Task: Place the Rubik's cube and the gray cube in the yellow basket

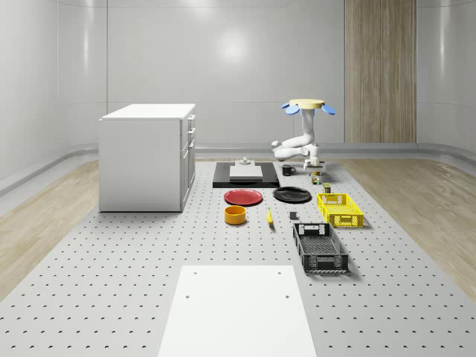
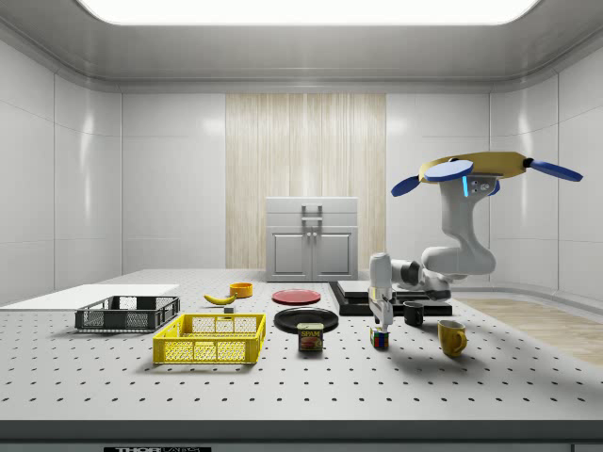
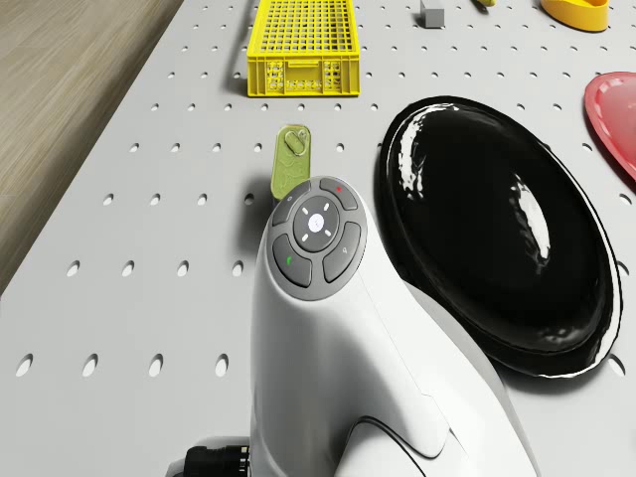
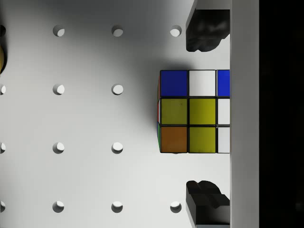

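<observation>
The Rubik's cube [image 4: 194, 111] lies on the perforated table, and my gripper [image 4: 204, 114] is open right above it, one fingertip [image 4: 204, 31] on each side with a gap to the cube. In the side view the gripper [image 2: 380, 315] hangs just over the Rubik's cube [image 2: 379, 338]. The drone [image 2: 476, 172] hovers above the table's far right part in the whole-scene view, arm reaching down. Nearer the front stands the yellow basket [image 1: 340, 209] [image 3: 301, 45]. A small gray cube [image 1: 293, 216] [image 3: 431, 12] sits on the table beside it.
A black plate [image 3: 497, 238], a red plate [image 1: 243, 196] and a tin can [image 2: 310, 337] lie close to the cube. A yellow mug [image 2: 451, 336], a black mug [image 2: 414, 313], a black basket [image 1: 320, 247], an orange bowl [image 1: 235, 215] and a white cabinet [image 1: 146, 156] are also here.
</observation>
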You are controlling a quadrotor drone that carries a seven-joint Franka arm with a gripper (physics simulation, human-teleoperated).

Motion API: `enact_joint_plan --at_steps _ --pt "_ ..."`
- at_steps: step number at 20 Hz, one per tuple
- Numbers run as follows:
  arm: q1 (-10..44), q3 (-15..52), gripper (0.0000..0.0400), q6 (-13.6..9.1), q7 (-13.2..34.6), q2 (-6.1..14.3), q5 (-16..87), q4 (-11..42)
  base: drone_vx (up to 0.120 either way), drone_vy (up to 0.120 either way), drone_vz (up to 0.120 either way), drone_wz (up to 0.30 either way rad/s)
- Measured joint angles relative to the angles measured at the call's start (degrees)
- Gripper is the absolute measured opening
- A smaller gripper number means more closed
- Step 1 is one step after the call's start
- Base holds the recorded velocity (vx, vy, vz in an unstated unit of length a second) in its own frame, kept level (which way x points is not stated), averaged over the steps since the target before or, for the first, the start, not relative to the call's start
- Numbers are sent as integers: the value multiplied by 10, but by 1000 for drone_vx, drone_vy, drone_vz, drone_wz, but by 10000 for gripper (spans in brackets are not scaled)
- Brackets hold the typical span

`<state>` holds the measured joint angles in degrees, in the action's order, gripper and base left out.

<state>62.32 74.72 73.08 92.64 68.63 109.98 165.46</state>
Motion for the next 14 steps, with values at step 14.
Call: enact_joint_plan --at_steps 14 --pt "10 -55 400 63 -2 43 45 -22 0 0 0 0"
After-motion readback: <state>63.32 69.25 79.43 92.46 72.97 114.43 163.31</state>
